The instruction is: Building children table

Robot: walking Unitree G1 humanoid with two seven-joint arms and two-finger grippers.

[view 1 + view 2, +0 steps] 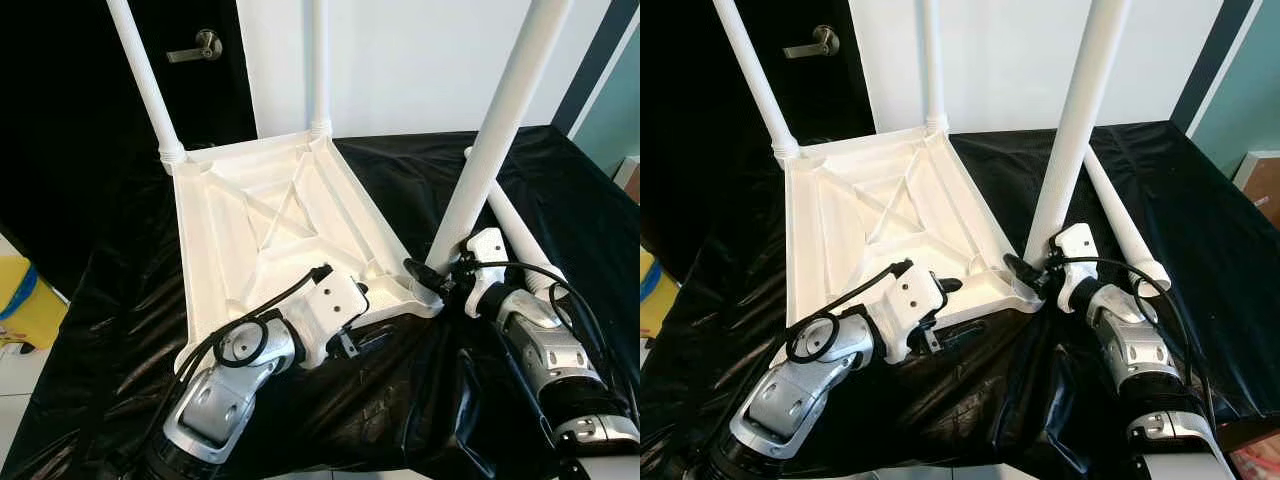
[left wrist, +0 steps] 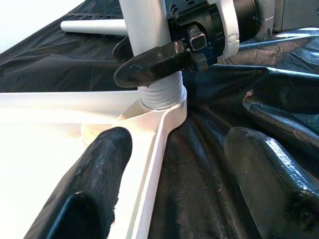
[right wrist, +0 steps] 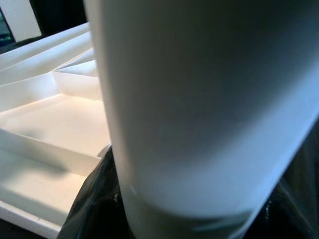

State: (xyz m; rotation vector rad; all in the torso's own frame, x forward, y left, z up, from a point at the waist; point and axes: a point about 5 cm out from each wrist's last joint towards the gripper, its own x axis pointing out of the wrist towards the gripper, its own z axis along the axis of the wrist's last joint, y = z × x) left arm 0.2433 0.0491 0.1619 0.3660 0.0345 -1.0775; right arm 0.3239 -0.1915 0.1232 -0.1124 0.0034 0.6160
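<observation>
Where ribbed white tabletop [image 1: 270, 215] meets crinkled black sheet [image 1: 400, 400]: right claw [image 1: 425, 272] clenched on smooth tubular leg [image 1: 495, 135], left claw [image 1: 345, 345] released.

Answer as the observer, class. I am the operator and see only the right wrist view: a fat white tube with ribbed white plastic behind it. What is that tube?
Observer: A table leg, standing in the near right corner of the upturned table top. Your right gripper is shut round it just above its threaded base.
Operator: How many legs stand?
Observer: Three. The fourth leg lies on the black sheet, to the right.
Operator: And the left gripper?
Observer: The left gripper is open, straddling the table top's near edge.
</observation>
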